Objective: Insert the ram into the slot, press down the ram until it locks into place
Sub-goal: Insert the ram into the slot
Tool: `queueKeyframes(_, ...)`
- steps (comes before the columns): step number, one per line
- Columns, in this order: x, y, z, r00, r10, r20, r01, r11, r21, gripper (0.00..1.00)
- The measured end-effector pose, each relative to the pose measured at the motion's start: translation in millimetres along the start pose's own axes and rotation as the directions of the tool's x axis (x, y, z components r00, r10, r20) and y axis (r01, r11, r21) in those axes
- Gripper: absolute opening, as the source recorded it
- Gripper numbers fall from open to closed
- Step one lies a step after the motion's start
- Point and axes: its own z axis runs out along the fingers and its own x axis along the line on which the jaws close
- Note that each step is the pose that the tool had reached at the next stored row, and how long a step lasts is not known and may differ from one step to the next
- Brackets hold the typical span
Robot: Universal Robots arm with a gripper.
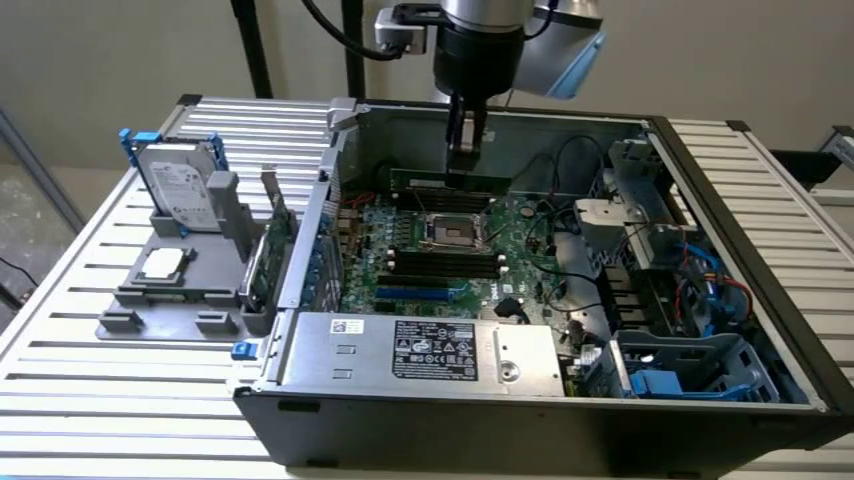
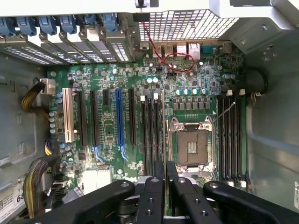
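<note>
My gripper hangs inside the open computer case, shut on the ram, a thin green stick held level and well above the motherboard. In the wrist view the fingers pinch the ram, which shows edge-on as a thin line. It sits between a bank of black slots and the silver processor socket. A second bank of slots lies on the socket's other side. In the exterior view the black slots lie on the near side of the processor socket, below the ram.
The case walls enclose the board. A power supply sits at the front and a blue drive cage at the exterior view's right, with cables. Outside on the exterior view's left stand a hard drive and an expansion card.
</note>
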Motion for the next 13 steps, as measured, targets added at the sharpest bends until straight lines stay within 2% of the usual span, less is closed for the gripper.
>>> queueKeyframes(13, 1.1, -1.5, 23.6, 1.0, 0.005, 0.0001, -0.005, 1.0, 0.0, 0.14)
